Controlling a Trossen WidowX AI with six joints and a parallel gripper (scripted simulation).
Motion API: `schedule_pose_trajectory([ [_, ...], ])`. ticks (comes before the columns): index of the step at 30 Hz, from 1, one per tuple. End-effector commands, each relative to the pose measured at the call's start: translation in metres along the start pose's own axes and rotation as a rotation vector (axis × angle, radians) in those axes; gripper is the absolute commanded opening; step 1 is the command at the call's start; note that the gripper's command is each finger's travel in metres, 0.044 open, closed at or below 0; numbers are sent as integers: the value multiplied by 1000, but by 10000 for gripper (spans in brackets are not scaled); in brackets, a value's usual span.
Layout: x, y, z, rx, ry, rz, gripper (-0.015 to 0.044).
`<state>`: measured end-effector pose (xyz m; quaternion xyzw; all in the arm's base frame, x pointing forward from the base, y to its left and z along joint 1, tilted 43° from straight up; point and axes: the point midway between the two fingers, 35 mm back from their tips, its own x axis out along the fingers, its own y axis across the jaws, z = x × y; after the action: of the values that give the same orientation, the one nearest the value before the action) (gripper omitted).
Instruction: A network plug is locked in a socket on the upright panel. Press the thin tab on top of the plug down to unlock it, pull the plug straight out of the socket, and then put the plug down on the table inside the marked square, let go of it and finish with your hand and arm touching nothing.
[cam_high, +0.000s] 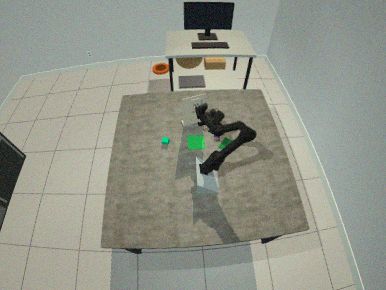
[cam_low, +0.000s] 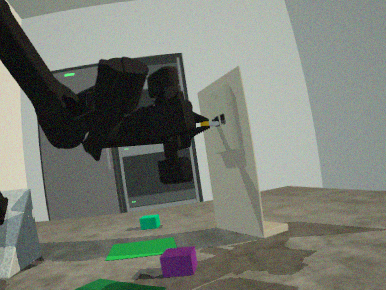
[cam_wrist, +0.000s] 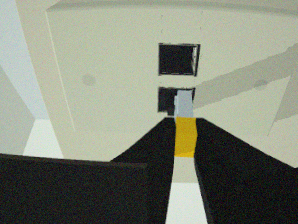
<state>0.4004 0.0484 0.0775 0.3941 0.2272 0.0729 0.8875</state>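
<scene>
The upright beige panel has two dark square openings in the wrist view, an upper one and a lower one. My gripper is shut on the plug's yellow rear part. The plug's pale clear body shows ahead of the fingertips, at the lower opening. Whether its front end is still inside cannot be told. The tab is not clearly visible. A bright green square lies flat on the table, below and behind the gripper.
A purple block and a darker green patch lie near the bright square. A teal block lies on its other side. A pale wedge-shaped stand is by the arm's base.
</scene>
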Motion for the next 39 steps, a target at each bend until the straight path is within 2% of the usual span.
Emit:
schedule_pose_trajectory([
  [1, -4, 0, -1, 4, 0, 0, 0],
  [39, -25, 0, -9, 4, 1, -1, 0],
])
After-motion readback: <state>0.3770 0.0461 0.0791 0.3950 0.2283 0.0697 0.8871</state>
